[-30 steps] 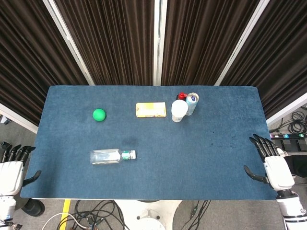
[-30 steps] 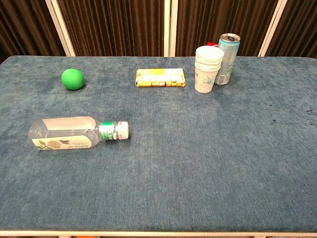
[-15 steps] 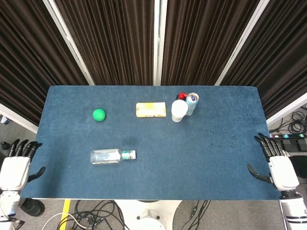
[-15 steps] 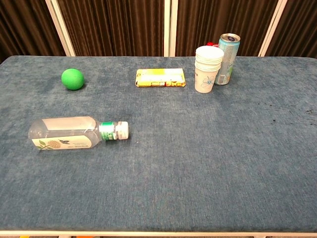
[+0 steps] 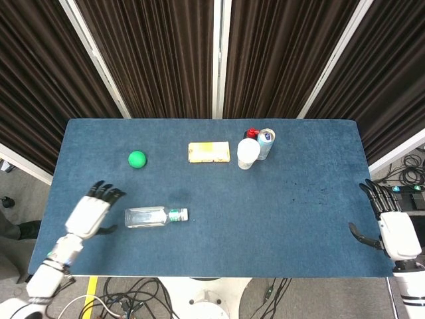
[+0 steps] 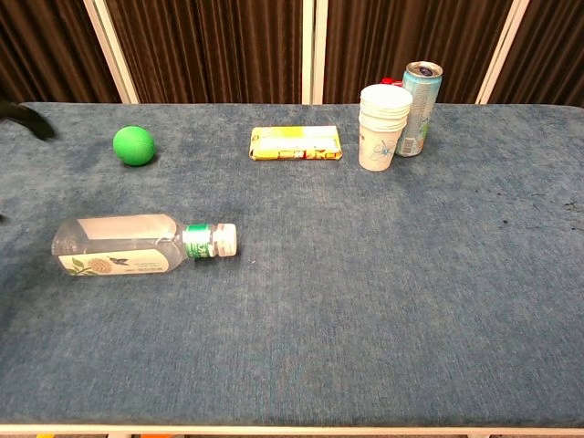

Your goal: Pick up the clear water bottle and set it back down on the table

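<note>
The clear water bottle [image 5: 155, 216] lies on its side on the blue table [image 5: 279, 219], white cap pointing right; the chest view shows the same bottle [image 6: 141, 245] at the left. My left hand [image 5: 91, 213] hovers over the table just left of the bottle's base, fingers spread and holding nothing, apart from the bottle. In the chest view only a dark fingertip [image 6: 27, 119] shows at the left edge. My right hand [image 5: 393, 229] hangs open past the table's right edge, far from the bottle.
A green ball [image 5: 137, 159] sits at the back left. A yellow snack packet [image 5: 209, 152] lies at the back middle. Stacked paper cups [image 5: 248, 153], a tall can [image 5: 265, 143] and a red-capped item stand together behind, right of centre.
My left hand has swung in from beyond the table's left edge to just left of the bottle. The right hand drifted slightly outward. The bottle has not moved.
</note>
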You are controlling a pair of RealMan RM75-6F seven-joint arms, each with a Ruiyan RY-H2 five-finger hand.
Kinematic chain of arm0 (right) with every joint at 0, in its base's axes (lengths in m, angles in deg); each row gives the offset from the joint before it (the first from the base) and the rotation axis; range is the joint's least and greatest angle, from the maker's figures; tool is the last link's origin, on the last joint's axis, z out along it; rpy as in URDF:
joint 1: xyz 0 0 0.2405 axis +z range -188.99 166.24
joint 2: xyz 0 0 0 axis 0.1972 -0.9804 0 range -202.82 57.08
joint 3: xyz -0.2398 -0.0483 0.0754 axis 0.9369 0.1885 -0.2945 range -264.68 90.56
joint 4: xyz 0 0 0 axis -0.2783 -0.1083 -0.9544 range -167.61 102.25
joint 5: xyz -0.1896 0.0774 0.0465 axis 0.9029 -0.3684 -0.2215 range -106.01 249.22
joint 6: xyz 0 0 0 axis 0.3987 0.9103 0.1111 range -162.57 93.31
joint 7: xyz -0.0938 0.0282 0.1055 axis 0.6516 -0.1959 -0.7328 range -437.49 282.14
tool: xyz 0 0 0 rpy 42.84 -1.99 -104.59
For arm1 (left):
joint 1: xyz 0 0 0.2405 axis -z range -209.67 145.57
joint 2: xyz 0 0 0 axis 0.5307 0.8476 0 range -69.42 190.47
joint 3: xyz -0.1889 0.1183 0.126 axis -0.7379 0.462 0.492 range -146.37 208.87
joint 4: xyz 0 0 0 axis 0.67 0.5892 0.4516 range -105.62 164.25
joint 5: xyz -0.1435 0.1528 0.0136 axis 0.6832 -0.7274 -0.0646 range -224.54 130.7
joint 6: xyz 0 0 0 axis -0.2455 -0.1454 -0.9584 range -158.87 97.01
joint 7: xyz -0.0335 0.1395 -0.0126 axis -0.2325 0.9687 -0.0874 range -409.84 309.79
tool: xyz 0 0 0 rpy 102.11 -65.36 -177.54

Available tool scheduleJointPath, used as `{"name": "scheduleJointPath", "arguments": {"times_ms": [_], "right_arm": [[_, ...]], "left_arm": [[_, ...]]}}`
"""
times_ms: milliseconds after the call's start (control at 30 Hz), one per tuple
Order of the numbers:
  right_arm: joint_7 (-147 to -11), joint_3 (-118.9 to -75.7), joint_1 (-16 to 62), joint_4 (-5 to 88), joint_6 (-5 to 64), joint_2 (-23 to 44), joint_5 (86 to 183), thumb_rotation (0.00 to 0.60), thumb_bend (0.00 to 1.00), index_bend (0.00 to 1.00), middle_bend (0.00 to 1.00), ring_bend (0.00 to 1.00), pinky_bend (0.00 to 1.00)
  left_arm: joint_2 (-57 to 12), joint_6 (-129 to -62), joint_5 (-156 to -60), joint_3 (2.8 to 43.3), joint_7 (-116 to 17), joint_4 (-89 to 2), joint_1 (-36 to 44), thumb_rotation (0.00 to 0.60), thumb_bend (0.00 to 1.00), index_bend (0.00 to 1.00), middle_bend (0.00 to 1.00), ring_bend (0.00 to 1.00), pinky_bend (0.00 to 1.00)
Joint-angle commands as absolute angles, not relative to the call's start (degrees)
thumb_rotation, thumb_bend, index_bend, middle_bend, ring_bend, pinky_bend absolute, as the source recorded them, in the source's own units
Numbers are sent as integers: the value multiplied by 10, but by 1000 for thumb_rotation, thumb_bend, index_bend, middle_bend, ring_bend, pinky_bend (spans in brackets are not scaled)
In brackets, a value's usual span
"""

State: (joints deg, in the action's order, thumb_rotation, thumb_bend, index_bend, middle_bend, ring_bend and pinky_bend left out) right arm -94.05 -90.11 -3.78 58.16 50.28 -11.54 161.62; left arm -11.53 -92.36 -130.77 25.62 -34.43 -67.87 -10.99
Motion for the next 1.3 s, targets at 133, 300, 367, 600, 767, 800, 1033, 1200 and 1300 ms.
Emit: {"name": "scheduleJointPath", "arguments": {"times_ms": [133, 300, 367, 600, 767, 800, 1033, 1200, 1300], "right_arm": [[-948, -901, -37, 574, 498, -113, 1613, 600, 239, 0, 0, 0, 0], [-954, -899, -38, 568, 494, -111, 1611, 600, 240, 0, 0, 0, 0], [-955, -899, -38, 567, 495, -111, 1612, 600, 239, 0, 0, 0, 0], [-959, -897, -39, 565, 494, -109, 1614, 600, 240, 0, 0, 0, 0], [-959, -897, -39, 565, 493, -109, 1613, 600, 240, 0, 0, 0, 0], [-959, -896, -39, 565, 492, -108, 1614, 600, 240, 0, 0, 0, 0], [-955, -896, -38, 569, 492, -108, 1615, 600, 240, 0, 0, 0, 0], [-949, -896, -38, 577, 495, -111, 1620, 600, 240, 0, 0, 0, 0], [-953, -900, -36, 587, 496, -117, 1621, 600, 238, 0, 0, 0, 0]], "left_arm": [[-185, -842, -1201, 241, -289, -674, -45, 600, 141, 186, 185, 99, 98], [-232, -848, -1146, 244, -225, -659, -28, 600, 138, 187, 186, 99, 121], [-243, -853, -1131, 247, -212, -656, -26, 600, 138, 192, 188, 100, 130], [-288, -875, -1087, 254, -188, -617, -22, 600, 139, 247, 217, 160, 220], [-295, -891, -1078, 260, -189, -606, -25, 600, 141, 264, 224, 168, 239], [-295, -892, -1078, 261, -191, -606, -26, 600, 141, 268, 226, 170, 241], [-295, -902, -1089, 263, -219, -601, -28, 600, 190, 319, 268, 213, 310], [-301, -901, -1118, 255, -291, -582, -29, 600, 319, 469, 446, 393, 520], [-288, -873, -1151, 257, -371, -571, -25, 600, 362, 520, 506, 456, 576]]}}
